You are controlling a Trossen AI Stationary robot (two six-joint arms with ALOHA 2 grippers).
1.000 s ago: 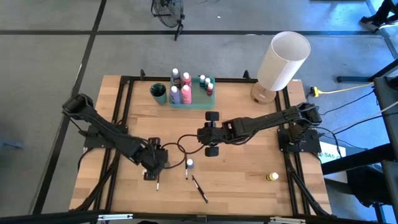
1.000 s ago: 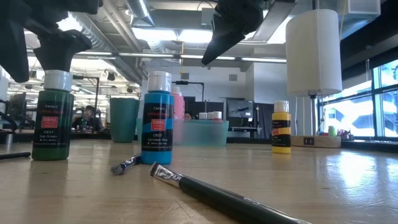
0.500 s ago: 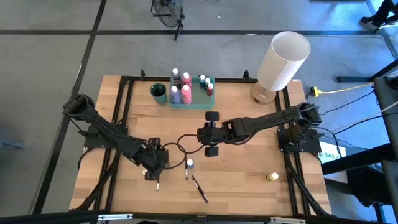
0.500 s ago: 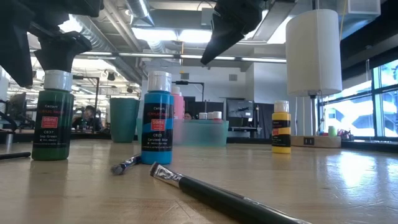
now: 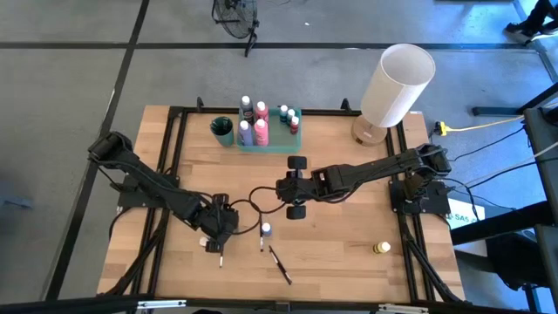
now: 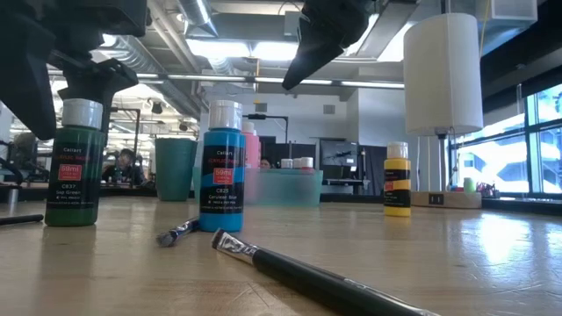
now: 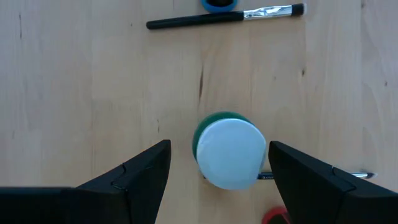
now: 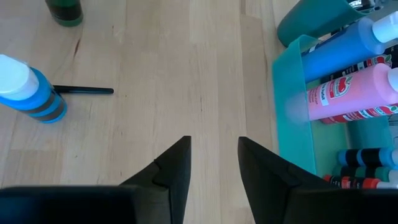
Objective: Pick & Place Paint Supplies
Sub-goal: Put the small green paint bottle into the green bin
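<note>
While a dark paintbrush (image 6: 299, 274) lies nearest on the wood, the left gripper (image 7: 217, 171) hangs spread wide around the upright green bottle (image 7: 229, 151), not touching; farther off, the right gripper (image 8: 213, 163) hovers empty, half-parted, beside the tray (image 8: 298, 118).

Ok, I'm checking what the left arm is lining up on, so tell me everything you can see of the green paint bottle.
The green paint bottle is a small round bottle of dark green paint with a white cap and a dark printed label. It stands upright on the wooden table, near the front left part. The left claw hangs right over it, open, a finger on either side of the cap and touching neither. A thin brush lies just beside its base; contact between them cannot be told.
</note>
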